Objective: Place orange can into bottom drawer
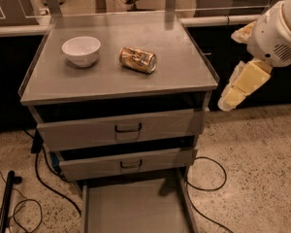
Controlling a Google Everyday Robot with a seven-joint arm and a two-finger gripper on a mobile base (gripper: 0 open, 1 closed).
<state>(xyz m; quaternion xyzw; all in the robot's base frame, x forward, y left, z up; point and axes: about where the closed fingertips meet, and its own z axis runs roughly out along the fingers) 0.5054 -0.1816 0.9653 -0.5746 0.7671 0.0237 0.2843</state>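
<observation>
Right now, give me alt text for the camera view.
An orange can lies on its side on the cabinet top, beside a white bowl. The bottom drawer is pulled out; the gripper hangs off the cabinet's right edge, apart from the can.

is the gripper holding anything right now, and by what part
Nothing is held. The gripper hangs in the air to the right of the cabinet, while the orange can lies on its side on top of it.
</observation>
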